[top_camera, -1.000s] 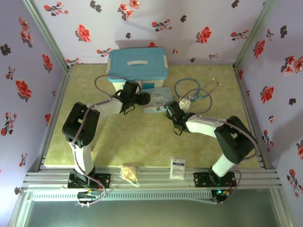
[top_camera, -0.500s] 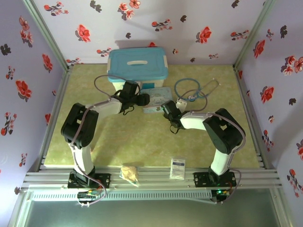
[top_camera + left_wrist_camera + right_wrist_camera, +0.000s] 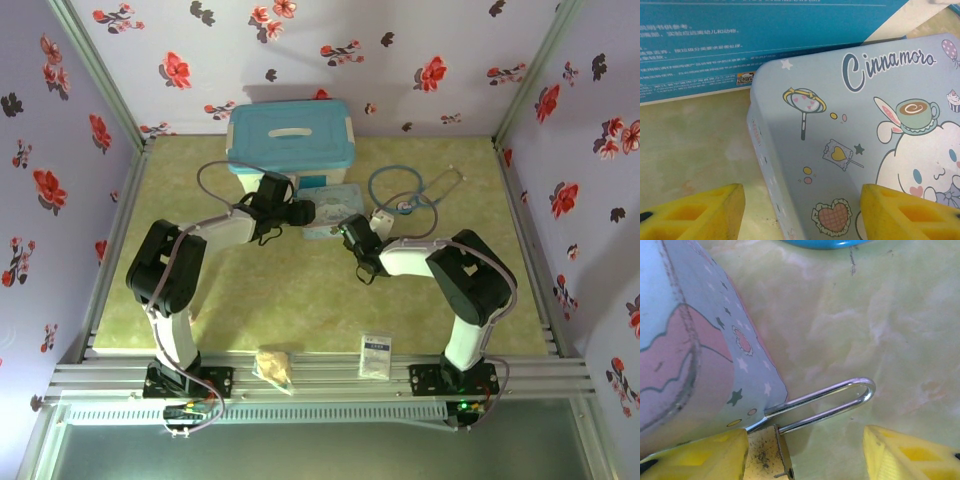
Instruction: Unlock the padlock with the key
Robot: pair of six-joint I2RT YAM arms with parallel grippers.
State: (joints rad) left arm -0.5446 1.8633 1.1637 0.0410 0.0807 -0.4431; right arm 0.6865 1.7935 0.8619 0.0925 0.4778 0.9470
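The left gripper (image 3: 802,210) sits wide open astride a corner of the Cinnamoroll tin (image 3: 840,125), probably to brace it. The right gripper (image 3: 805,452), open and empty too, frames the padlock (image 3: 832,401) right against the tin's wall.

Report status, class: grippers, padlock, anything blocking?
Left gripper open, straddling tin corner. Right gripper open around padlock loop. Tin right beside padlock.

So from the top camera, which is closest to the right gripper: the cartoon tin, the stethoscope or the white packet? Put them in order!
1. Cartoon tin: right beside the right gripper, just behind it.
2. Stethoscope: a bit farther, back and to the right.
3. White packet: farthest, way down at the near edge.
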